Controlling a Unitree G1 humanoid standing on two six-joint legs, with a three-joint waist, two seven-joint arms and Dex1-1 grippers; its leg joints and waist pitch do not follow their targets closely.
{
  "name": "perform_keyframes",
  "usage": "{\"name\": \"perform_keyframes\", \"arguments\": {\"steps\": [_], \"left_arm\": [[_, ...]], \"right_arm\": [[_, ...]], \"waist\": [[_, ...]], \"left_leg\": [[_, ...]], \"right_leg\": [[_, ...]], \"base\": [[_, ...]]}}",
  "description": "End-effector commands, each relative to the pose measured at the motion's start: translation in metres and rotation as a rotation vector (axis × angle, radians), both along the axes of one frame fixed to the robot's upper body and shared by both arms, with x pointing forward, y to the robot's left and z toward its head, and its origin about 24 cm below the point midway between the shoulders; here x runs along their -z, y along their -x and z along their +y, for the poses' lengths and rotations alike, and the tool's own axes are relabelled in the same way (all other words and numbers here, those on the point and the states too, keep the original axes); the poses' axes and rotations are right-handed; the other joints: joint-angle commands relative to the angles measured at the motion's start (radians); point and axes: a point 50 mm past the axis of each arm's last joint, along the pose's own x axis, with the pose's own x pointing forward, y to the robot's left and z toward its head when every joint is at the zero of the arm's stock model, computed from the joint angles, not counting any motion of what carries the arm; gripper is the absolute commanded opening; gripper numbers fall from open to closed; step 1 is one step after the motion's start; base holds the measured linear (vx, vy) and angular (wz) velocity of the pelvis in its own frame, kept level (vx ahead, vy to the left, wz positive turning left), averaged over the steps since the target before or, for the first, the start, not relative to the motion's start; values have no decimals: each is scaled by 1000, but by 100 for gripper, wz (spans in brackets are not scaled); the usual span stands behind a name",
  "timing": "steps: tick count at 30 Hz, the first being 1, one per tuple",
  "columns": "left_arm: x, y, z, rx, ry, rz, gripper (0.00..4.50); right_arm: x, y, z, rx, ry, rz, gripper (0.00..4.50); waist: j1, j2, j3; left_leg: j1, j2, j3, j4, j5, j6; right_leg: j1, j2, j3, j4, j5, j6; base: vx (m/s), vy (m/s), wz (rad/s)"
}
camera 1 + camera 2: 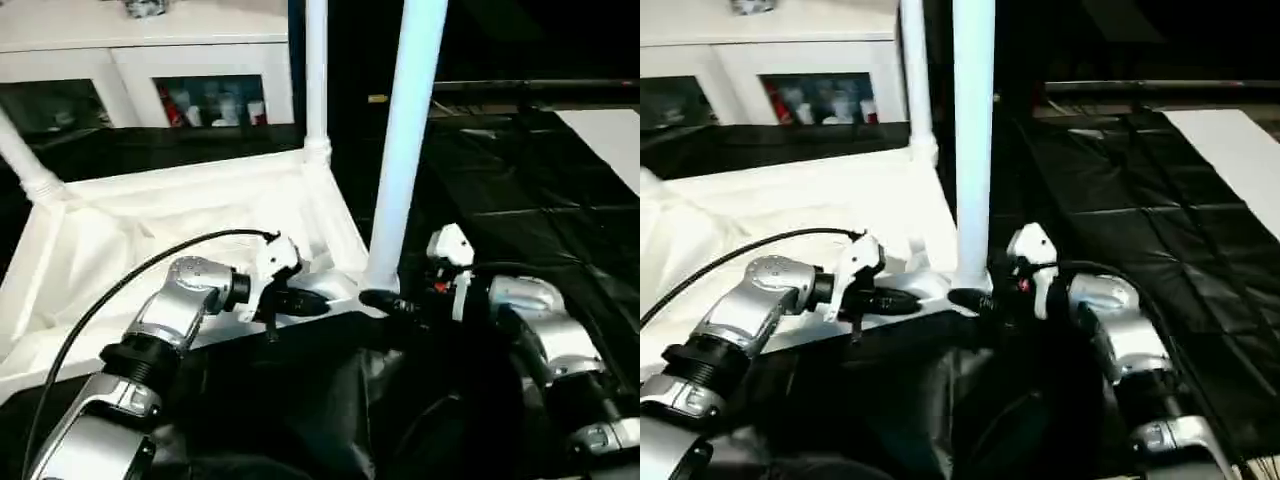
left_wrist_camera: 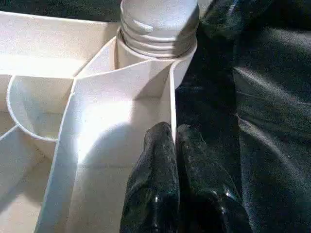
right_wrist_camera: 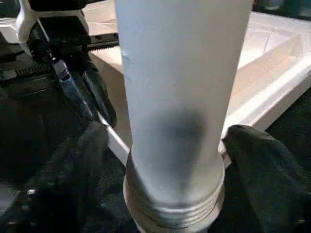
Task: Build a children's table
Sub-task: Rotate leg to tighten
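Children's table point(image 1: 200, 215) is lying upside down on black sheeting point(image 1: 1160, 220), ribbed underside facing up, in front of a white cabinet point(image 1: 140, 60). Its moulded plastic top is probably light and fairly stiff, though its thin rim walls are likely flexing under a hard pinch, so holding close to a corner looks wisest. Three legs are standing in their sockets: the near leg point(image 1: 405, 140), the far leg point(image 1: 316, 75) and one at the far left point(image 1: 22, 155). Smooth and tapered, the tubes may be slippery; low near the threaded base seems the firmest hold. The left gripper point(image 2: 174, 160) is pinching the rim wall beside the near socket. The right gripper point(image 3: 167, 145) is straddling the near leg's base, fingers apart, one on either side.
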Motion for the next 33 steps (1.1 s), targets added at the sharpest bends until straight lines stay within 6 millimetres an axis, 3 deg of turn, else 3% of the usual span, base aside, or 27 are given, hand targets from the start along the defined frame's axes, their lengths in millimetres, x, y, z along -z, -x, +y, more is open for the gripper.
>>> {"name": "perform_keyframes", "arguments": {"steps": [1, 15, 21, 23, 26, 31, 32, 33], "left_arm": [[-15, -2, -2, 29, 61, -46, 0], [-15, -4, 2, 20, 52, -41, 0], [-11, -4, 1, 12, 44, -34, 0], [-9, -9, -2, -56, 36, -49, 0], [-7, -21, -6, -204, 10, -78, 0], [-5, -35, -16, -384, -16, -92, 0], [-5, -45, -26, -518, -17, -96, 0], [-5, -48, -31, -563, -17, -98, 0]], "right_arm": [[-1, -2, 1, -17, -4, -6, 384], [3, -6, 8, -55, 16, 3, 279], [13, -1, 9, -27, 16, 15, 268], [23, -5, 11, 97, 40, 19, 266], [32, -15, 16, 305, 54, 4, 266], [37, -29, 26, 567, 30, 39, 265], [37, -37, 32, 742, 14, 77, 265], [38, -40, 36, 802, 8, 93, 265]], "waist": [[4, -20, -78], [12, -21, -79], [10, -20, -79], [10, -17, -78], [-4, -11, -75], [-12, -9, -75], [-15, -3, -73], [-15, -2, -74]], "left_leg": [[12, 33, -2, -59, -86, 122], [11, 33, -2, -57, -78, 116], [11, 32, -2, -56, -81, 115], [11, 32, -2, -57, -85, 111], [16, 30, -4, -63, -124, 63], [19, 27, -6, -66, -164, 30], [18, 25, -4, -65, -164, 31], [23, 26, -4, -65, -170, 27]], "right_leg": [[60, -53, 46, -56, -73, -274], [61, -53, 46, -51, -61, -278], [61, -52, 46, -52, -69, -275], [60, -53, 46, -53, -76, -272], [58, -53, 47, -62, -138, -260], [59, -53, 47, -70, -174, -247], [56, -51, 48, -72, -169, -245], [53, -50, 49, -74, -173, -245]], "base": [[0, 0, 0], [0, 0, 0], [0, 0, 0], [0, 0, 0], [0, 0, 0], [0, 0, 0], [0, 0, 0], [0, 0, 0]]}}
